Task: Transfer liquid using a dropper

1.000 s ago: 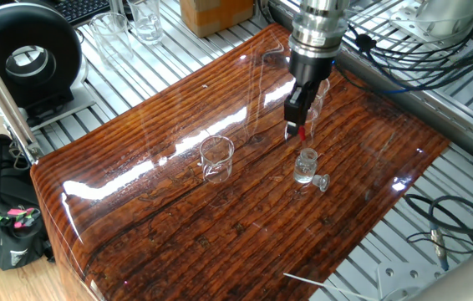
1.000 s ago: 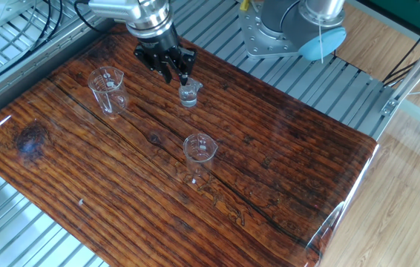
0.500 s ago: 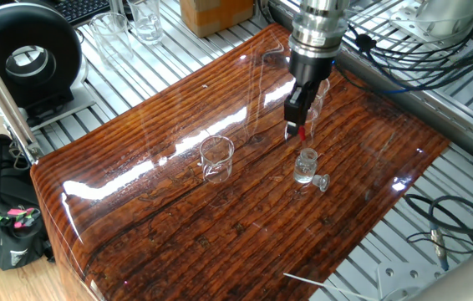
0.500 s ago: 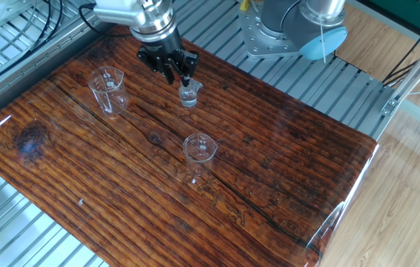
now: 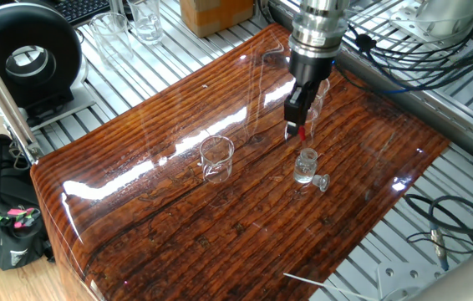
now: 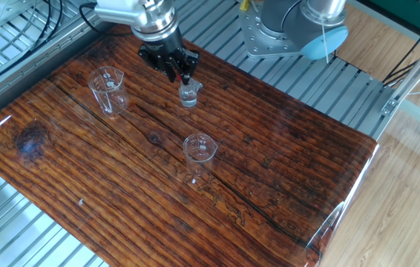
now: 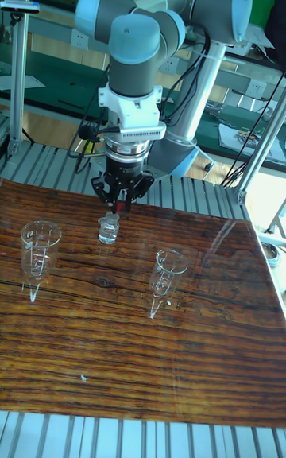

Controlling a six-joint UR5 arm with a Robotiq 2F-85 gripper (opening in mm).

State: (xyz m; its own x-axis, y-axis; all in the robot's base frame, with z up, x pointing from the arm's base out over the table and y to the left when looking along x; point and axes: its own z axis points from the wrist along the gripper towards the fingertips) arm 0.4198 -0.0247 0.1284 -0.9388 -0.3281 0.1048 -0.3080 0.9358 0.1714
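Note:
My gripper (image 5: 297, 124) hangs just above and behind the small clear bottle (image 5: 305, 166). It is shut on the dropper (image 5: 301, 132), whose red bulb shows between the fingertips. The dropper's glass tube is too faint to make out. From the other side, the gripper (image 6: 180, 73) stands over the bottle (image 6: 188, 96). In the tall view the dropper bulb (image 7: 120, 207) sits right above the bottle (image 7: 109, 229). The bottle's stopper (image 5: 322, 181) lies on the table beside it. I can make out clear liquid in the bottle.
Two clear glass beakers stand on the wooden table (image 6: 284, 148): one (image 6: 107, 90) to the left of the bottle, one (image 6: 200, 152) nearer the middle. More glassware (image 5: 140, 18) and a cardboard box (image 5: 216, 12) sit off the board at the back.
The gripper with the dropper has crept slightly down toward the bottle over the last second. Bottle, stopper and beakers have not moved.

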